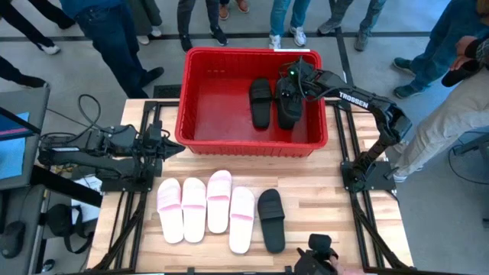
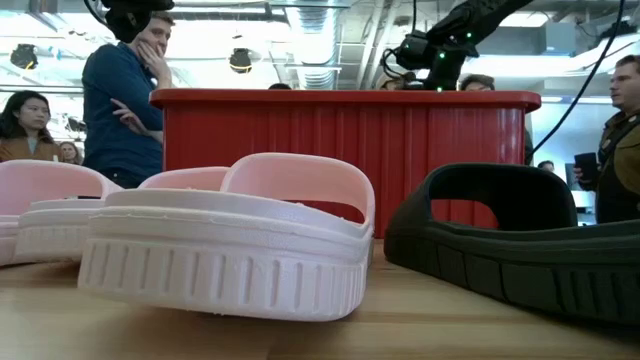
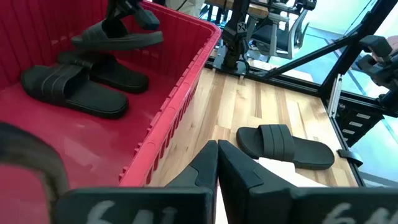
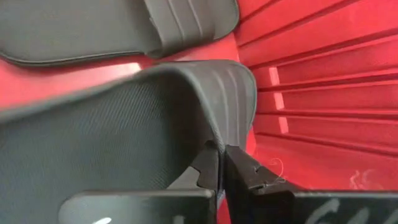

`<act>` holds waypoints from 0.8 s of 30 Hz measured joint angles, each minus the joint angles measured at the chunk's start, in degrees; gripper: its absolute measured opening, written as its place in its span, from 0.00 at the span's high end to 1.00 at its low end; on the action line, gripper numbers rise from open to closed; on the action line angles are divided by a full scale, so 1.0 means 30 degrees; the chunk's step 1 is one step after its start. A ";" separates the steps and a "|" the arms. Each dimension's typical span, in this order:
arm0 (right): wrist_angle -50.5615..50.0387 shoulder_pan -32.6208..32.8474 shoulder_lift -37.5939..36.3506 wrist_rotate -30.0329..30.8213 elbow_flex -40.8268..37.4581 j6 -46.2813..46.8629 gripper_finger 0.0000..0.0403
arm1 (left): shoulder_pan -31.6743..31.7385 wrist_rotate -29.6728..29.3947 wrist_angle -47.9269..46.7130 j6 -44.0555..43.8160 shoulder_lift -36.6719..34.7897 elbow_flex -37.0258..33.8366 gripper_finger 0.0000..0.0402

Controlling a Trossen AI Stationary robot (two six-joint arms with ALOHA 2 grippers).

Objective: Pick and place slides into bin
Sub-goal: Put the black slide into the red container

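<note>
The red bin point(image 1: 252, 145) stands at the table's far middle. Two black slides point(image 3: 81, 87) lie on its floor. My right gripper point(image 4: 221, 171) is over the bin's right part, shut on a third black slide point(image 3: 118, 38) held above them. Several pale pink slides point(image 1: 206, 208) and one black slide point(image 1: 270, 219) lie sole down in a row on the table near the front edge. My left gripper point(image 3: 217, 165) is shut and empty, near the bin's left near corner point(image 1: 164, 145). My right gripper pinches the edge of the black slide's wide strap point(image 4: 214, 134) between its two fingers, coming from above. The slide hangs below the gripper, about level, clear of the bin floor and above the two slides lying there.
Several people stand around the table's far and right sides. A dark camera mount point(image 1: 317, 258) sits at the near edge. The black arm frames point(image 1: 367, 179) run along both sides of the table. Bare wood lies between the bin and the row of slides.
</note>
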 joint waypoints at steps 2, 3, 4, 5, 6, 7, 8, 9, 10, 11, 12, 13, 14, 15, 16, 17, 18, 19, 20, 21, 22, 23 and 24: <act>0.0256 -0.0183 0.0012 -0.0014 0.0000 -0.0237 1.00 | 0.0000 -0.0035 0.0000 0.0000 -0.0004 0.0000 1.00; 0.0557 -0.0212 0.0099 0.0024 0.0022 -0.0390 1.00 | 0.0000 -0.0056 0.0000 -0.0003 -0.0003 0.0000 1.00; 0.0741 -0.0204 0.0170 0.0040 0.0029 -0.0486 1.00 | 0.0000 -0.0130 0.0000 0.0004 0.0003 0.0000 1.00; 0.0691 -0.0306 0.0211 0.0033 0.0022 -0.0562 1.00 | 0.0000 -0.0143 0.0000 0.0004 0.0003 0.0000 1.00; 0.0701 -0.0415 0.0239 -0.0015 0.0022 -0.0715 1.00 | 0.0000 -0.0174 0.0000 0.0004 -0.0001 0.0000 1.00; 0.0911 -0.0476 0.0251 -0.0023 0.0022 -0.0830 1.00 | 0.0000 -0.0205 0.0000 0.0004 -0.0004 0.0000 1.00; 0.1118 -0.0537 0.0270 -0.0029 0.0022 -0.0859 1.00 | 0.0000 -0.0341 0.0000 0.0012 0.0002 0.0000 1.00; 0.1191 -0.0584 0.0277 -0.0030 0.0022 -0.0876 1.00 | 0.0000 -0.0469 0.0000 0.0012 0.0003 0.0000 1.00; 0.1334 -0.0661 0.0277 -0.0036 0.0022 -0.0936 1.00 | 0.0000 -0.0552 0.0000 0.0012 0.0003 0.0000 1.00; 0.1606 -0.0732 0.0277 -0.0050 0.0022 -0.1026 1.00 | 0.0000 -0.0600 0.0000 0.0012 -0.0004 0.0000 1.00; 0.1809 -0.0781 0.0277 -0.0065 0.0022 -0.1165 1.00 | 0.0000 -0.0618 0.0000 0.0012 -0.0004 0.0000 1.00; 0.1861 -0.0830 0.0277 -0.0065 0.0022 -0.1312 1.00 | 0.0000 -0.0637 0.0000 0.0012 -0.0004 0.0000 1.00; 0.1851 -0.0898 0.0277 -0.0071 0.0022 -0.1416 1.00 | 0.0000 -0.0651 0.0000 0.0013 -0.0001 0.0000 1.00; 0.1823 -0.0957 0.0284 -0.0089 0.0022 -0.1520 1.00 | 0.0000 -0.0659 -0.0001 0.0019 0.0003 0.0000 1.00; 0.1812 -0.0991 0.0284 -0.0094 0.0022 -0.1670 1.00 | 0.0000 -0.0659 -0.0001 0.0013 0.0003 0.0000 1.00; 0.1845 -0.1033 0.0284 -0.0089 0.0022 -0.1854 1.00 | 0.0000 -0.0659 0.0000 0.0019 -0.0004 0.0000 1.00; 0.1910 -0.1066 0.0284 -0.0087 0.0022 -0.2063 1.00 | 0.0000 -0.0680 0.0000 0.0019 -0.0004 0.0000 1.00; 0.1977 -0.1059 0.0291 -0.0094 0.0022 -0.2312 1.00 | 0.0000 -0.0729 0.0000 0.0019 -0.0004 0.0000 1.00; 0.2165 -0.1059 0.0378 -0.0087 0.0022 -0.2488 1.00 | 0.0000 -0.0815 -0.0007 0.0019 0.0003 0.0000 1.00; 0.2483 -0.1059 0.0522 -0.0068 0.0027 -0.2613 1.00 | 0.0000 -0.0851 -0.0003 0.0019 -0.0002 0.0000 1.00; 0.2558 -0.1059 0.0661 -0.0092 0.0029 -0.2637 1.00 | 0.0000 -0.0874 -0.0007 0.0019 -0.0004 0.0000 1.00; 0.2494 -0.1059 0.0844 -0.0098 0.0029 -0.2650 1.00 | 0.0000 -0.0892 -0.0007 0.0018 0.0003 0.0000 1.00; 0.2521 -0.1059 0.1077 -0.0065 0.0029 -0.2700 1.00 | 0.0000 -0.0899 -0.0006 0.0011 0.0022 0.0000 1.00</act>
